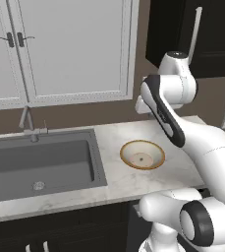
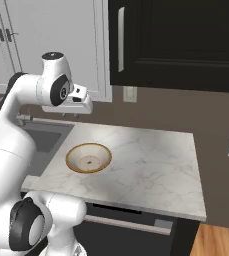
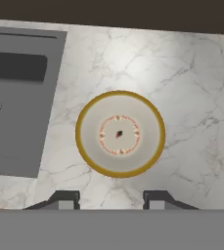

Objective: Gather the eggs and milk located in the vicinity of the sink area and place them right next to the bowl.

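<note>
1. The bowl (image 3: 120, 134) lay at the centre of the hand view, upright on the marble counter (image 3: 191, 97), its golden rim around a pale inside with a reddish ring and a dark centre spot.
2. The sink (image 1: 40, 165) took up the left side of the left base view, its round drain (image 1: 39, 185) at lower left and the thin faucet (image 1: 29, 123) behind it.
3. The gripper (image 3: 111, 200) hung high over the bowl, its two dark tips at the bottom of the hand view, spread wide apart, with nothing between them.
4. In the right base view the bowl sat left of centre, near the counter's left edge.
</note>
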{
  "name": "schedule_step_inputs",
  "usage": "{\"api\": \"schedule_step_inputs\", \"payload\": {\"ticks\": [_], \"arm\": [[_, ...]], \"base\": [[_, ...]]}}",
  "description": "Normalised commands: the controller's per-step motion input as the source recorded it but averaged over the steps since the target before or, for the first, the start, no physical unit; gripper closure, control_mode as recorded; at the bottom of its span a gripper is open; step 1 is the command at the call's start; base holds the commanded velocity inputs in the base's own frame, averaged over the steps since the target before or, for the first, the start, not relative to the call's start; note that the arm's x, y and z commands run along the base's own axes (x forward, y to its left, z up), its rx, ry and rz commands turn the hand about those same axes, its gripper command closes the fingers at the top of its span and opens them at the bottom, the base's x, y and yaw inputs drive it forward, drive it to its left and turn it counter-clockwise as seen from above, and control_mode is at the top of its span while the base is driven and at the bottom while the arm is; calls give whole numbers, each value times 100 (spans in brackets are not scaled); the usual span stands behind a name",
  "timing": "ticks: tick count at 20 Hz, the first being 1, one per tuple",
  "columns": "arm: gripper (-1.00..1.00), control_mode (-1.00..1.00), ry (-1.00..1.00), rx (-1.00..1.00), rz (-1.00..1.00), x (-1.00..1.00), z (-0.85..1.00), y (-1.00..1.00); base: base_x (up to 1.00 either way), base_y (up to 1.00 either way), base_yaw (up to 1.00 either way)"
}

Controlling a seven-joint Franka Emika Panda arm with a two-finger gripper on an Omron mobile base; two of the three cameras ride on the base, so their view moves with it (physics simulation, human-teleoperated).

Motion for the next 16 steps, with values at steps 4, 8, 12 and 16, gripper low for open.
{"api": "schedule_step_inputs", "payload": {"ticks": [4, 8, 12, 16], "arm": [[-100, 100, 0, 0, 0, 0, 0, 0], [-100, 100, 0, 0, 0, 0, 0, 0], [-100, 100, 0, 0, 0, 0, 0, 0], [-100, 100, 0, 0, 0, 0, 0, 0]], "base": [[0, 0, 0], [-4, 17, 0], [-17, 51, -2], [-14, 73, -5]]}}
